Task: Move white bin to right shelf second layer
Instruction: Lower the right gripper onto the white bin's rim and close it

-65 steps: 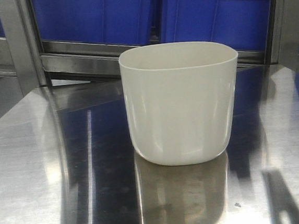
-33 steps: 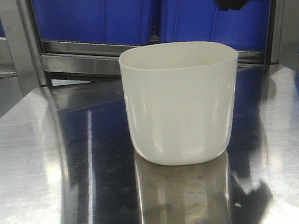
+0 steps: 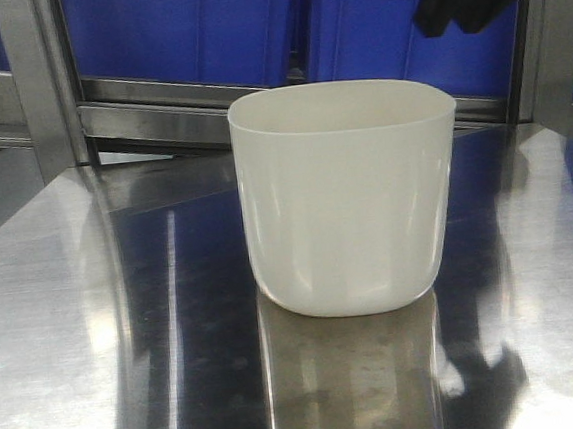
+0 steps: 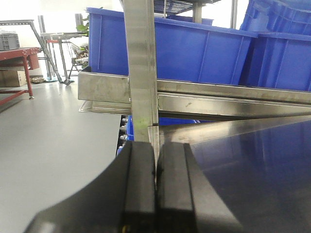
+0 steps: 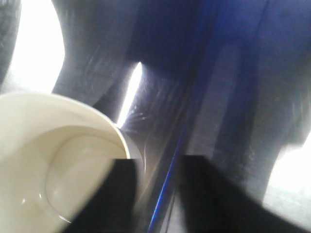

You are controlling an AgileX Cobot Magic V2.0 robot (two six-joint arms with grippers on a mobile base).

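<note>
Front view: the white bin (image 3: 348, 197) stands upright on the steel counter (image 3: 86, 332) before blue crates (image 3: 190, 27). The right gripper (image 3: 456, 7) is a dark shape, cut off at the top edge.

Left wrist view: the left gripper (image 4: 155, 187) is pressed together.

Right wrist view, blurred: the right gripper's fingers are spread, one overlapping the bin's rim.

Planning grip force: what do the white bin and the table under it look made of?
The white bin: smooth, slightly glossy plastic, probably; soft highlights on plain walls. The table: brushed steel, likely; it mirrors the bin and blue crates.
</note>
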